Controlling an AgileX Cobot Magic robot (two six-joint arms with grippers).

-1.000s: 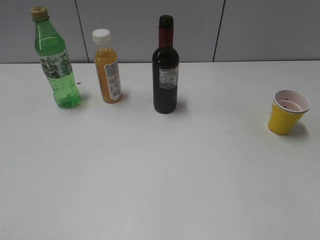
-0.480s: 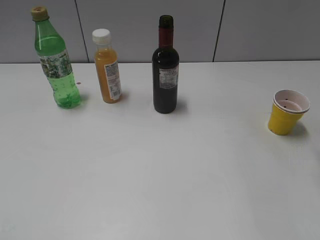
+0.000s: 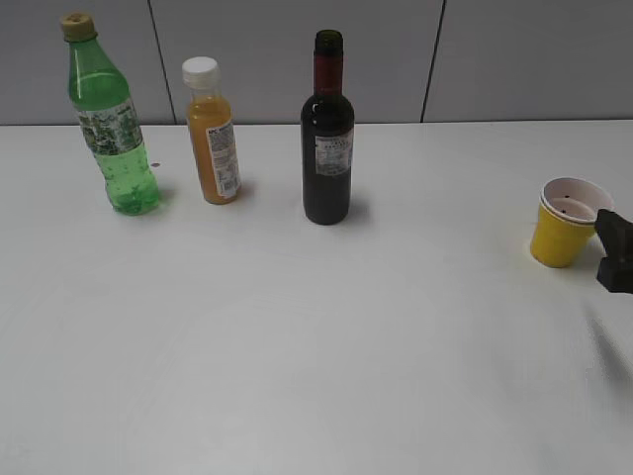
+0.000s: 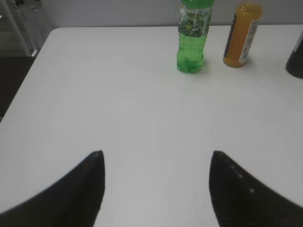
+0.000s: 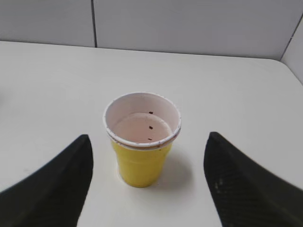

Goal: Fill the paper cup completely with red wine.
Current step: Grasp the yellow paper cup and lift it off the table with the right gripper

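Observation:
The small yellow paper cup (image 3: 567, 230) stands upright at the table's right side; its white inside holds only a few dark specks (image 5: 141, 142). The red wine is in the dark glass bottle (image 3: 327, 139) standing mid-table, its base just showing at the right edge of the left wrist view (image 4: 296, 61). My right gripper (image 5: 148, 136) is open, its fingers apart on either side of the cup and just short of it, touching nothing; in the exterior view it shows at the right edge (image 3: 615, 252). My left gripper (image 4: 157, 152) is open over bare table, well short of the bottles.
A green soda bottle (image 3: 111, 129) (image 4: 191, 38) and an orange juice bottle (image 3: 213, 139) (image 4: 241, 33) stand left of the wine. The table's left edge (image 4: 28, 80) drops to a dark floor. A grey wall runs behind the table.
My right gripper has come into the exterior view at the right edge, beside the cup. The bottles and the cup have not moved.

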